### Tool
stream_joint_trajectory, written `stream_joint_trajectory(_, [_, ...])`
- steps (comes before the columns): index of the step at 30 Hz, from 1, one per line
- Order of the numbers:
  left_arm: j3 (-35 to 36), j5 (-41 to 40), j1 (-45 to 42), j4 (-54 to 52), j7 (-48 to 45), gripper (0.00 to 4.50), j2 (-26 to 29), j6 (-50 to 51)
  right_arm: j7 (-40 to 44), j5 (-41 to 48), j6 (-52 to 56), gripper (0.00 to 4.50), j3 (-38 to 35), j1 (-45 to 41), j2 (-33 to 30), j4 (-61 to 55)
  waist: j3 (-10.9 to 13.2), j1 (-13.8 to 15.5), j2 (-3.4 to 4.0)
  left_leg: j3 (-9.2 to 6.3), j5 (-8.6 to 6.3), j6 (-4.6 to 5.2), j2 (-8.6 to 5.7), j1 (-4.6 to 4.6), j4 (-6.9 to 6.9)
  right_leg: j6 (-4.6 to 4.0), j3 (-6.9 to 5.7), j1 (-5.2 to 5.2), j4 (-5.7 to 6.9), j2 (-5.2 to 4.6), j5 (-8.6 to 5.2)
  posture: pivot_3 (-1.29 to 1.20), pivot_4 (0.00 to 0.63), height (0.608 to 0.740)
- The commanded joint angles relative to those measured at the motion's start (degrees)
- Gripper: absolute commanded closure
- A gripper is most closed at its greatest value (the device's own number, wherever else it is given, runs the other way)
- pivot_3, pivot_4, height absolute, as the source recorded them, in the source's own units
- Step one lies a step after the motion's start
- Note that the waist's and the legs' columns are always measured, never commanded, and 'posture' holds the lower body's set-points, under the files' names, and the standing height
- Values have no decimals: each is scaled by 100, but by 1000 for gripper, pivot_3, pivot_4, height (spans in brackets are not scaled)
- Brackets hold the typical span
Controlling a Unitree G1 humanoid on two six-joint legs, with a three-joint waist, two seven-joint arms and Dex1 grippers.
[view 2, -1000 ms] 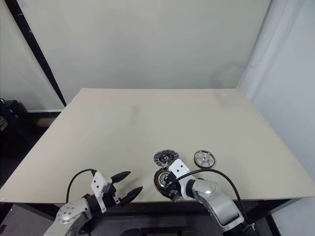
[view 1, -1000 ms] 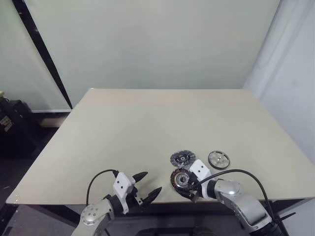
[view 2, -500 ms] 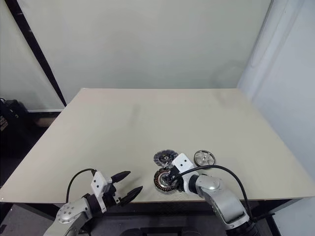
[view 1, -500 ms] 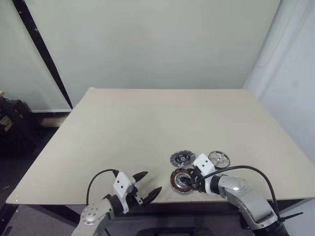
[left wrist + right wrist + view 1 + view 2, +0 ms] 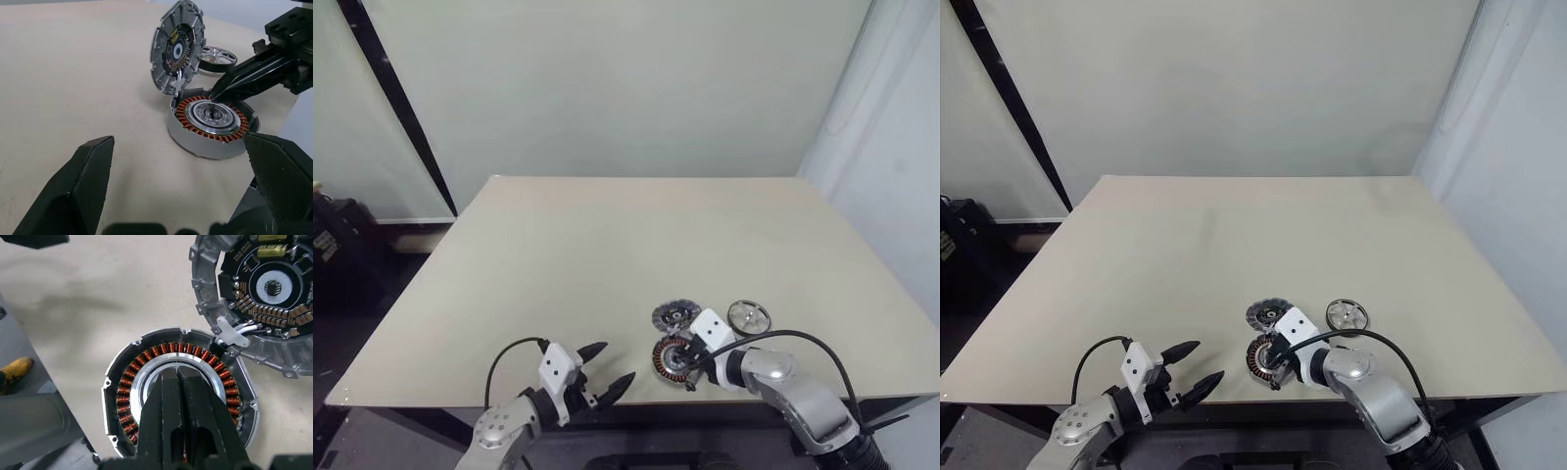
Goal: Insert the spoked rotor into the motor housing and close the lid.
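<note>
The beige counter (image 5: 607,255) carries three small motor parts near its front edge, all close to the right jaws (image 5: 177,377). Those jaws are pressed together, holding nothing, their tips poised over the silvery centre of the motor housing (image 5: 211,122); whether they touch it I cannot tell. The left jaws (image 5: 610,368) hang spread wide and empty at the counter's edge, well apart from the parts.

The motor housing lies flat directly under the right jaws, copper windings facing up. It looks dense and stiff; the wire ring is the fragile part, so the metal outer wall is the place to pinch or brace.

The lid (image 5: 176,46) stands tilted open just beyond the jaws, joined to the housing by short white wires, so it should be swung by its ribbed rim, never pulled.

The spoked rotor (image 5: 748,316) lies flat beyond the jaws to their right. It appears light, rigid and slippery; gripping across the thin rim seems safest.
</note>
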Motion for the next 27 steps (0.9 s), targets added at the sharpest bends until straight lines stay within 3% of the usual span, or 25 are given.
stream_joint_trajectory(1, [4,-7,-33,-271,5,0,17,-65,-63,-128,-155,4439,56,-159,13,41,0,-1,0,0,0,0,0,0,0,0,0,0,0,0,0,0,0,740])
stream_joint_trajectory(15, [-10,-15,20,-290,-4,0,18,-62,-218,-344,-304,4439,161,-287,253,505,0,-2,0,1,0,0,0,0,0,0,0,0,0,0,0,0,0,740])
stream_joint_trajectory(27, [-2,-14,45,-231,-15,0,2,-118,-108,-30,-186,4439,-153,-203,247,24,1,-2,1,0,0,0,0,-1,0,1,0,-1,0,0,0,0,0,740])
